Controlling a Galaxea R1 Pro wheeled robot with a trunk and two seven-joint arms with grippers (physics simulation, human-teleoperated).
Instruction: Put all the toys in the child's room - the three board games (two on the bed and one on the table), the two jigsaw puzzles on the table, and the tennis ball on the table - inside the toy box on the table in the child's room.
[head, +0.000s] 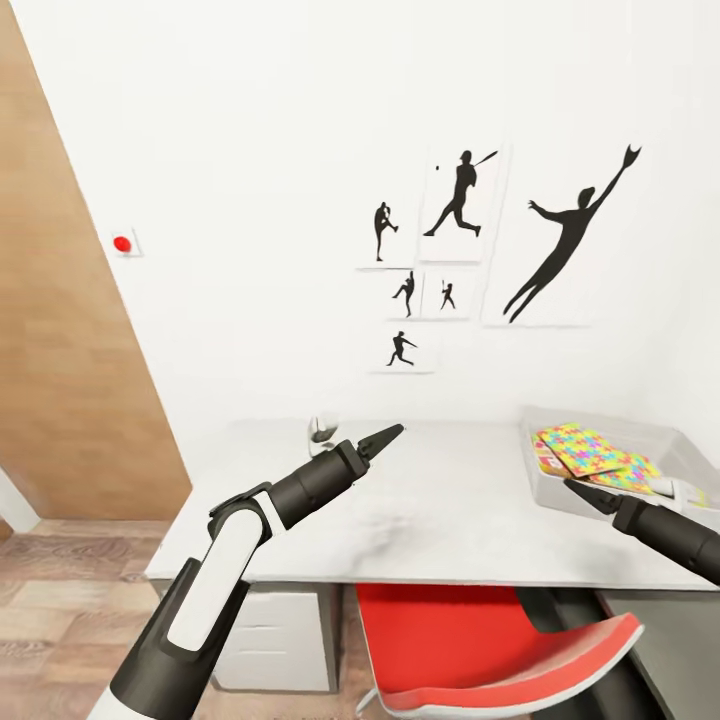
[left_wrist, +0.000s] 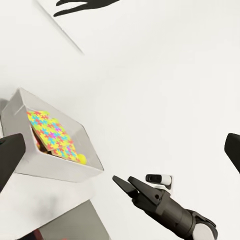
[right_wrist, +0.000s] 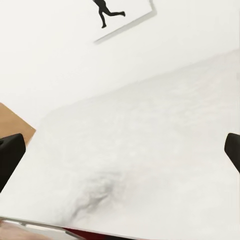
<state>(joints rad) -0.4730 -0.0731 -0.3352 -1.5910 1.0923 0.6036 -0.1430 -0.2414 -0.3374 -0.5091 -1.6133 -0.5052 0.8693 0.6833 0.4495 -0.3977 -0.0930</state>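
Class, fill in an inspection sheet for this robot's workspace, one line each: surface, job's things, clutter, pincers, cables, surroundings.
Surface: pale grey table, top mostly bare, faintly mottled.
Job's things: toy box at the table's right end, holding colourful jigsaw puzzle boxes; a small yellow item beside them, too small to name.
Clutter: nothing seen.
Pincers: left pincer above the table, open, holding nothing; right pincer at the toy box's front wall, state unclear.
Cables: nothing seen.
Surroundings: red chair under the table, white drawer unit, baseball silhouette pictures, red wall button, wooden panel.
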